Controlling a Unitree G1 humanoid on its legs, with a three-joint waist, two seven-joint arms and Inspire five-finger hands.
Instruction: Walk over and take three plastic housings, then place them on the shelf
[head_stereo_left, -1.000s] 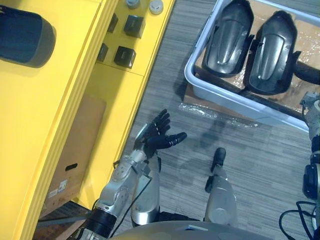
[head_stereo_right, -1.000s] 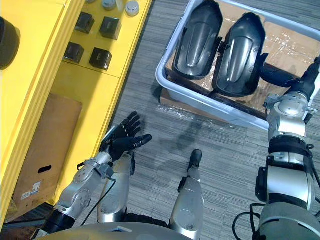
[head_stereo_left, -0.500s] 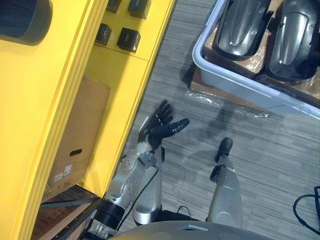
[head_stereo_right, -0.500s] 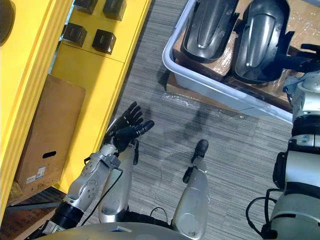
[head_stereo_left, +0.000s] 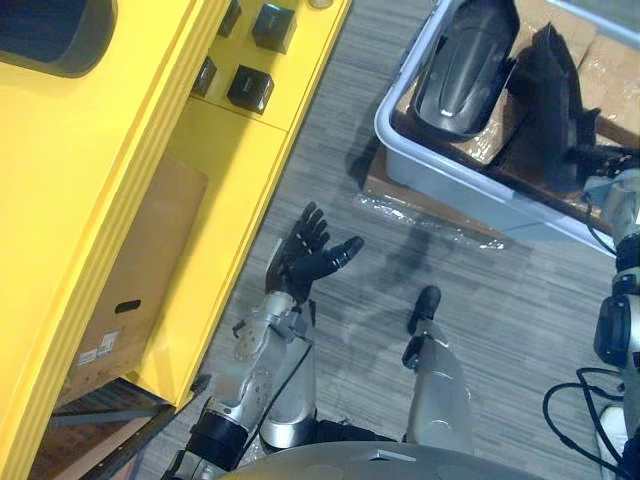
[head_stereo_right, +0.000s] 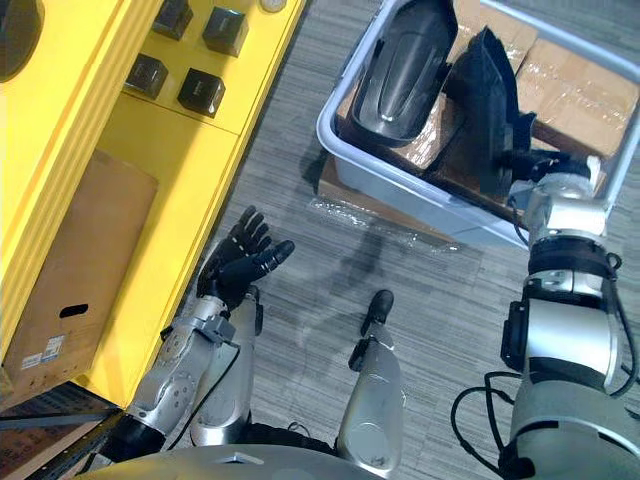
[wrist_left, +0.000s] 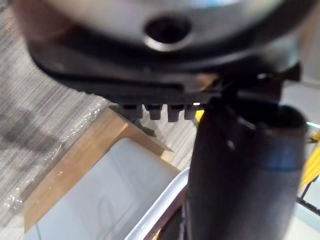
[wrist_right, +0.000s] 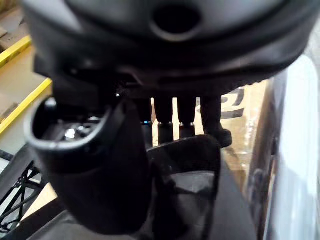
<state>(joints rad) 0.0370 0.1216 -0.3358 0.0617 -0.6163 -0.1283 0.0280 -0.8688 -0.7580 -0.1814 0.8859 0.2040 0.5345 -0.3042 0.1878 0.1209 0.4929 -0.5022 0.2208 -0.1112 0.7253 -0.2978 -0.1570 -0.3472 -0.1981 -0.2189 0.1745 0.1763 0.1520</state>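
**Right hand gripping a housing stood on edge in the bin**

The yellow shelf (head_stereo_left: 120, 150) runs along the robot's left. The grey floor (head_stereo_left: 480, 310) carries the pale bin (head_stereo_left: 450, 190) ahead and to the right, well apart from the shelf. A cardboard box (head_stereo_left: 140, 270) stands on the shelf's lower level.

Two dark plastic housings are in the bin. The flat housing (head_stereo_left: 465, 65) lies hollow side down against the bin's left wall. The raised housing (head_stereo_right: 485, 100), just beside it, is tipped up on one long edge. The long axes of both run from the bin's near wall toward its far wall. A third dark rounded object (head_stereo_left: 40, 30) sits at the top level of the shelf, probably another housing.

The right hand (wrist_right: 160, 50) is at the raised housing's near end. Its fingers (wrist_right: 181, 112) are curled over the rim, with the thumb closing on the opposite face, so the housing is held. The left hand (head_stereo_left: 300, 265) hangs over the floor beside the shelf's front edge, fingers spread wide and empty. It is nearer the shelf, and the right hand is nearer the housings. The coming move likely swings the held housing leftward, across the floor gap.

Four small black boxes (head_stereo_right: 200, 92) sit on a lower shelf level.
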